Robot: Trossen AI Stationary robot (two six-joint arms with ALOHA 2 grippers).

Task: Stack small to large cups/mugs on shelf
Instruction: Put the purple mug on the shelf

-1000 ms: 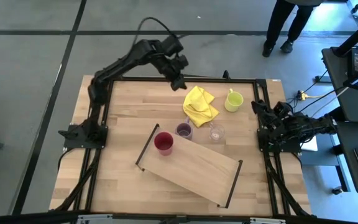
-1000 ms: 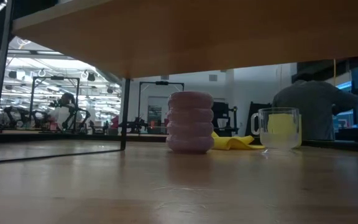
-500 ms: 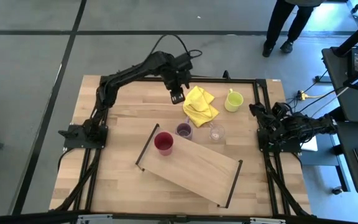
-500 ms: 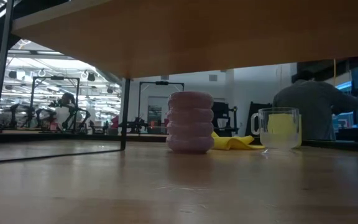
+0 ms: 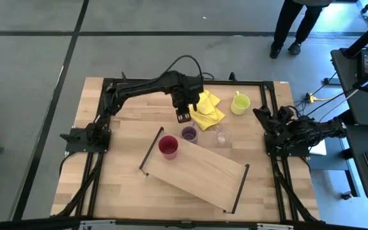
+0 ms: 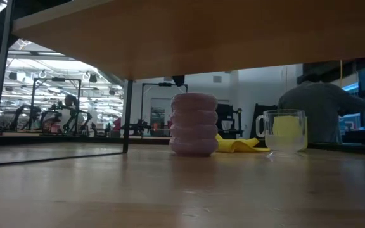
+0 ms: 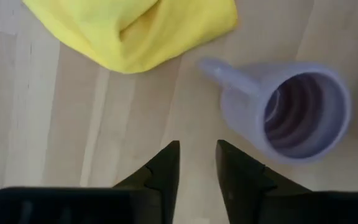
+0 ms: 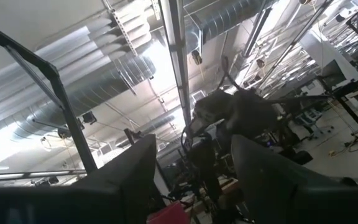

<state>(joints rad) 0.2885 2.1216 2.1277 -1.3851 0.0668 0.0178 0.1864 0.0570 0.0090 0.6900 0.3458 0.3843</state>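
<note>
The purple mug (image 5: 189,134) stands upright on the table just beyond the shelf's far edge, with its handle (image 7: 219,68) toward the yellow cloth (image 5: 206,108). The clear glass (image 5: 222,137) stands to its right. The red cup (image 5: 168,147) is on the left end of the shelf (image 5: 203,172). The yellow-green mug (image 5: 239,103) is at the far right. My left gripper (image 7: 196,146) points down over bare table beside the purple mug, open, with nothing between its fingers. My right gripper (image 8: 194,162) waits at the table's right edge, open and tilted up.
The shelf lies slantwise across the table's middle, with black rails (image 5: 151,150) at both short ends. In the low view its board (image 6: 170,31) spans overhead. A person (image 5: 292,25) stands beyond the far edge. Bare table lies to the left.
My left gripper has come from the table's far edge toward the near side and down. It has tipped from slanting to pointing almost straight down, and it ends close beside the purple mug. The mugs, glass, cloth and shelf have stayed where they were.
</note>
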